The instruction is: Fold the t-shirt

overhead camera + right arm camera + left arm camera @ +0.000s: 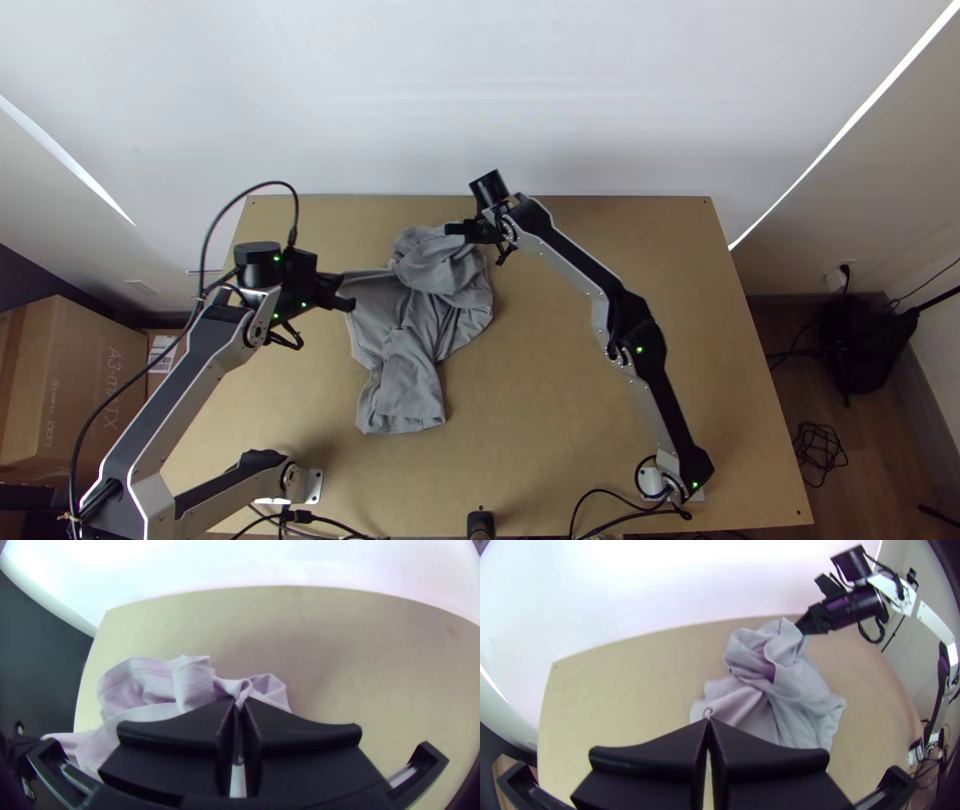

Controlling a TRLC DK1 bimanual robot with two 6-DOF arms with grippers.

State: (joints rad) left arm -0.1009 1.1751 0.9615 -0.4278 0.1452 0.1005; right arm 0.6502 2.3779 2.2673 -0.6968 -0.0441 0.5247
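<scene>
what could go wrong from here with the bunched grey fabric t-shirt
The flat-fingered black left gripper pinches just a small tip of the grey fabric t-shirt, so a hard pull might slip it free. Near the flat-fingered black right gripper the cloth is heaped in loose folds; folding now would likely trap creases. The lower part lies on the light wooden table and may drag.
</scene>
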